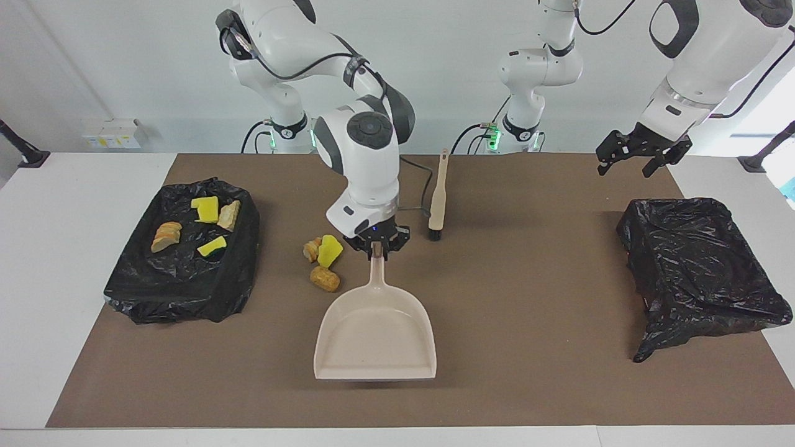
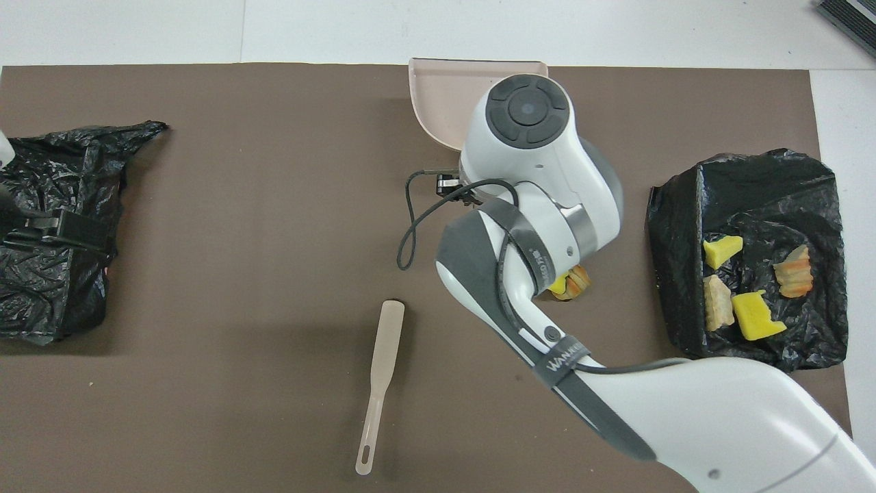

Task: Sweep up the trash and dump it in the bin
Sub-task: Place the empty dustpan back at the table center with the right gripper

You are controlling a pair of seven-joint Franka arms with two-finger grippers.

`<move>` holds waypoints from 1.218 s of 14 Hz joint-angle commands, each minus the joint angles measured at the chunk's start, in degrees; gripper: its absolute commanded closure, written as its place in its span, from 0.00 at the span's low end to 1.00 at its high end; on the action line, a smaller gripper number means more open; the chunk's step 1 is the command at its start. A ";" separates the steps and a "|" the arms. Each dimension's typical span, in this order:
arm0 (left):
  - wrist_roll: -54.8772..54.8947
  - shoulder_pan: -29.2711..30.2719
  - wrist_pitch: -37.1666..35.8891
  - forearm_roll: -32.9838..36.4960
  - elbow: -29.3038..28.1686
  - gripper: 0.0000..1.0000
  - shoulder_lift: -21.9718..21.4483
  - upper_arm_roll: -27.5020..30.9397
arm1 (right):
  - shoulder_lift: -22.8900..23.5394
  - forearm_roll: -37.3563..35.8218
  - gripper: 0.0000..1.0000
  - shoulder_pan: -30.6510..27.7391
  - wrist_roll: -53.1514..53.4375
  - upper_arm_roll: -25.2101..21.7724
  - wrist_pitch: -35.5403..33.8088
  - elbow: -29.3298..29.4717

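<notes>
Nearest my bases lay the brush (image 1: 438,197), flat on the brown mat (image 1: 528,323), handle pointing back toward me, bristle end pointing away. Nothing was touching it.

My left gripper (image 1: 643,155) hung in the air over the mat's edge at the left arm's end, fingers spread, holding nothing; that arm was waiting. Just past it sat the bin on the left arm's end (image 1: 699,267), lined w/ a black bag, no trash seen inside.

My right gripper (image 1: 377,246) was in the air over mid-table, fingers pinched on the handle of the dustpan (image 1: 376,329). The pan was held up above the mat, open mouth pointing away from me. In the overhead view my own arm hid most of it; only the pan's wide end showed.

Three pcs of trash on the mat (image 1: 323,261) sat in a tight cluster just beside the pan handle, toward the right arm's end: a yellow bit, an orange-tan lump touching it, and another tan lump a bit farther from me.

The bin on the right arm's end (image 1: 186,273), also black-bagged, held the trash in the bin (image 1: 205,220): four pcs, two yellow and two cream/orange-tan.
</notes>
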 commanded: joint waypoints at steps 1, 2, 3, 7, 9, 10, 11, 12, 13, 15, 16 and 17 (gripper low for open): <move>0.57 0.07 -1.00 1.18 0.37 0.00 0.02 -0.21 | 6.67 0.23 1.00 3.59 3.64 -0.17 4.17 5.45; 0.48 0.07 -0.92 1.18 0.11 0.00 0.02 -0.21 | 7.12 0.32 1.00 4.04 3.64 -0.08 5.32 5.62; 0.48 0.07 -1.00 1.18 0.02 0.00 -0.33 -0.21 | 7.22 0.32 1.00 4.04 3.55 0.09 5.59 5.71; 0.57 0.07 -0.65 1.18 -0.78 0.00 -0.68 -0.21 | 6.61 1.20 1.00 4.39 3.29 0.71 5.52 5.01; 0.57 0.07 -0.56 1.18 -1.30 0.00 -0.86 -0.21 | 5.99 2.07 1.00 5.27 3.47 0.89 5.42 3.09; 0.57 0.07 -0.22 1.18 -1.65 0.00 -1.12 -0.21 | 5.12 2.25 1.00 5.62 3.47 0.97 5.33 1.68; 0.57 0.07 0.05 1.18 -1.83 0.00 -1.21 -0.21 | 5.46 2.08 1.00 6.41 3.81 1.06 5.85 1.06; 0.57 0.07 0.05 1.09 -2.35 0.00 -1.38 -0.21 | 6.42 1.90 1.00 8.94 3.82 0.80 6.12 0.97; 0.57 0.07 0.14 1.18 -2.45 0.00 -1.56 -0.21 | 6.60 1.38 1.00 8.79 3.73 0.45 5.08 1.05; 0.66 0.07 0.14 1.18 -2.53 0.00 -1.65 -0.21 | 6.95 1.28 1.00 8.00 3.73 0.45 5.85 1.05; 0.66 0.07 0.23 1.09 -2.53 0.00 -1.65 -0.21 | 7.04 1.29 1.00 7.65 3.73 0.45 6.30 1.05; 0.66 0.07 0.58 1.09 -2.80 0.00 -1.56 -0.30 | 7.13 1.20 1.00 7.56 3.55 0.45 6.65 0.97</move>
